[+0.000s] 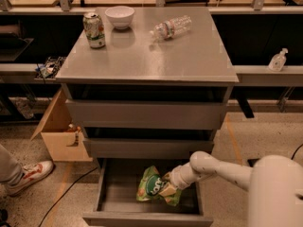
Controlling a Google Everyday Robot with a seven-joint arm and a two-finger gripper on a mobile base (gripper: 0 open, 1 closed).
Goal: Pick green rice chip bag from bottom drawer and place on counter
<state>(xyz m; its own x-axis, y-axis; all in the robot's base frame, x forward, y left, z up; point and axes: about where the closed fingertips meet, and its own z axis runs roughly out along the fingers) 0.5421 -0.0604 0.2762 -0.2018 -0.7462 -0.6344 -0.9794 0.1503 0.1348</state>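
The bottom drawer (142, 218) stands pulled open at the foot of the cabinet. The green rice chip bag (149, 187) is inside it, tilted up, its dark green round patch with white letters facing me. My gripper (166, 191) reaches into the drawer from the right on the white arm (215, 168) and is shut on the bag's right side, holding it slightly above the drawer floor. The counter (156, 56) is the grey metal top above.
On the counter stand a green-and-white can (94, 30) and a white bowl (120, 16); a clear bottle (171, 27) lies beside them. The two upper drawers are slightly open. A cardboard box (59, 131) and a person's shoe (26, 174) are at the left.
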